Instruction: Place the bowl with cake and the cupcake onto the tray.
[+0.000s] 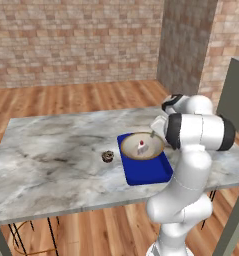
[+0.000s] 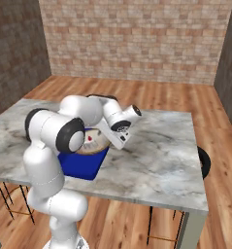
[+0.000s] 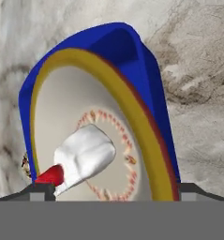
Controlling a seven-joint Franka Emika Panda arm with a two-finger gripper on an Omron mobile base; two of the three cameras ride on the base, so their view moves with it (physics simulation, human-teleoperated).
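The tan bowl with cake (image 1: 134,145) sits on the blue tray (image 1: 147,174), covering its far half. The white cake slice topped with red (image 1: 141,148) lies inside it. My gripper (image 1: 155,133) hangs at the bowl's far right rim, open, holding nothing. In the hand view the bowl's yellow rim (image 3: 128,112) runs between my two fingertips (image 3: 38,190), with the cake slice (image 3: 85,157) close below and the tray (image 3: 132,51) showing behind. The small dark cupcake (image 1: 107,156) stands on the marble just left of the tray. From the right, the bowl (image 2: 92,141) and tray (image 2: 83,166) are partly hidden by my arm.
The marble table (image 1: 51,150) stretches wide to the left of the cupcake and right of the tray (image 2: 156,151). A dark stool seat (image 2: 204,163) sits past the table's right edge. Brick walls and wooden floor lie beyond.
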